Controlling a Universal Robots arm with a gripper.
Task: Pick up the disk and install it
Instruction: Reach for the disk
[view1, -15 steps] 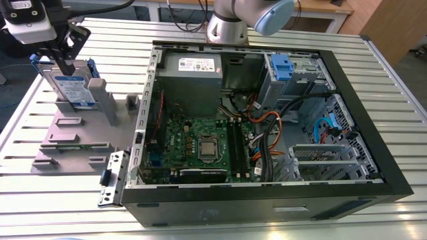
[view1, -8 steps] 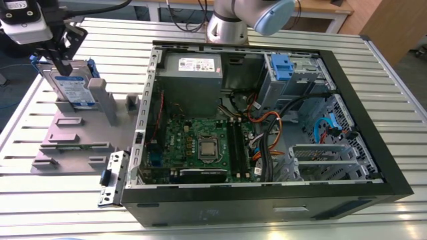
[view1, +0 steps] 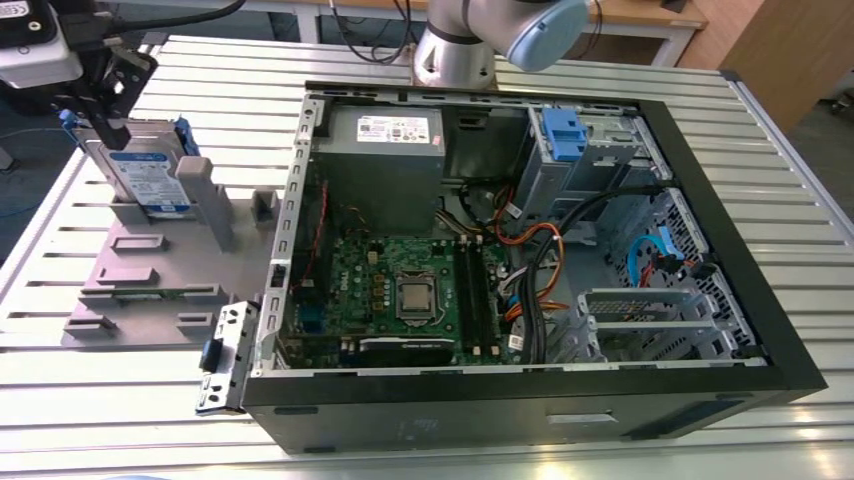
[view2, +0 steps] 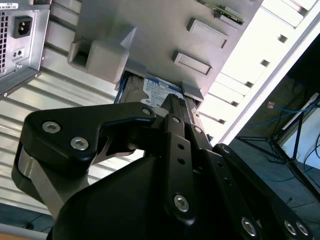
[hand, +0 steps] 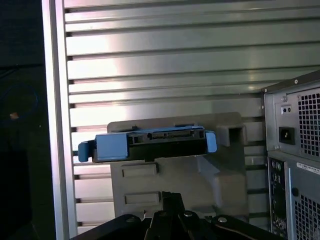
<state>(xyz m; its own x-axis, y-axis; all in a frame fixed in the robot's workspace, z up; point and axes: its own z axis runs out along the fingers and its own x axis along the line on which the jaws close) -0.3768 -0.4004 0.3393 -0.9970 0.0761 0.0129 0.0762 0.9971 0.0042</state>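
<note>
The disk (hand: 150, 145) stands on edge in its grey holder (hand: 200, 175), just ahead of the tool (hand: 169, 197), which we judge presents its sides for gripping. Whether the tool is open, we cannot tell.

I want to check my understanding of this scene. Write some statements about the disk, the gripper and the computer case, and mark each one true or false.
1. The disk stands upright in the grey holder, outside the computer case. True.
2. A side panel closes the computer case. False: the case is open, and its motherboard is in plain sight.
3. The gripper is close above the disk, at the exterior view's left. True.
4. The frame around the disk is red. False: it is bright blue, as the first wrist view shows clearly.
5. The holder and the case both rest on a slatted metal table. True.
</note>
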